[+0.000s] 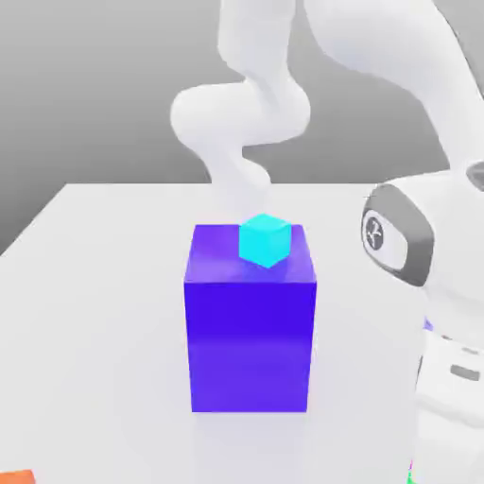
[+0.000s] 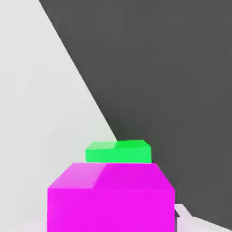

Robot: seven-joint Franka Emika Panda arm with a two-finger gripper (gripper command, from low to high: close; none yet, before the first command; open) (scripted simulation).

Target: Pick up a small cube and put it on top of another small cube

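The small cube [image 2: 111, 199], bright magenta-pink, sits very close in front of the hand camera, where my gripper closes. My gripper is shut on it. Just beyond it in the hand view lies a green block [image 2: 118, 152] on the white table [image 2: 41, 113], its lower part hidden by the small cube. In the exterior view a small cyan cube [image 1: 263, 239] rests on top of a big blue-violet block [image 1: 250, 331] in the middle of the table. The white arm [image 1: 241, 123] curves up behind that block.
A bulky white arm link [image 1: 416, 246] fills the exterior view's right side. An orange corner [image 1: 14, 475] shows at the exterior view's lower left edge. In the hand view the table's edge runs diagonally against a dark background [image 2: 172, 68].
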